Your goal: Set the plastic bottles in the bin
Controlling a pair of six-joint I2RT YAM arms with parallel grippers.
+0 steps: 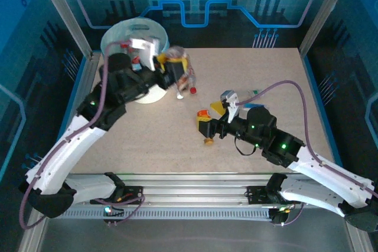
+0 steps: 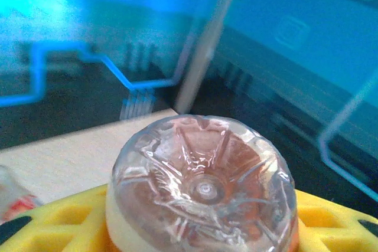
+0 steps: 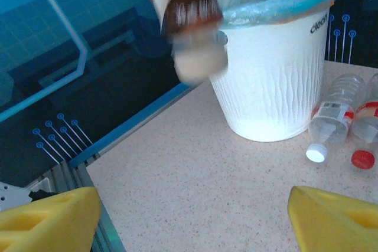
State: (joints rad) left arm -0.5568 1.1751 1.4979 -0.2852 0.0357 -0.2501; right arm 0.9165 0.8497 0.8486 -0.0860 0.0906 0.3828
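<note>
— Bottle [image 2: 204, 187] clamped in the left gripper [image 1: 168, 66], see it? Its yellow fingers [image 2: 336, 219] press on either side, and the ribbed clear base faces the wrist camera, reddish-brown label behind it.
— Got it. It's up off the table [image 1: 254, 69], close by the rim of the white bin [image 3: 271, 81], on the side nearer the middle of the table. From the right wrist it's a blur, cap end hanging down.
— And the right gripper [image 3: 192, 222]?
— Spread wide, nothing between the yellow fingertips [image 3: 47, 219]. It sits high over the table, well apart from the bin, pointing toward it.
— Any bottles on the table?
— Several, two of them lying side by side just beside the bin's foot: a white-capped bottle [image 3: 331, 123] and a red-capped bottle [image 3: 366, 119], caps turned toward the right arm. A light-blue bag [image 3: 277, 7] is folded over the bin's rim.
</note>
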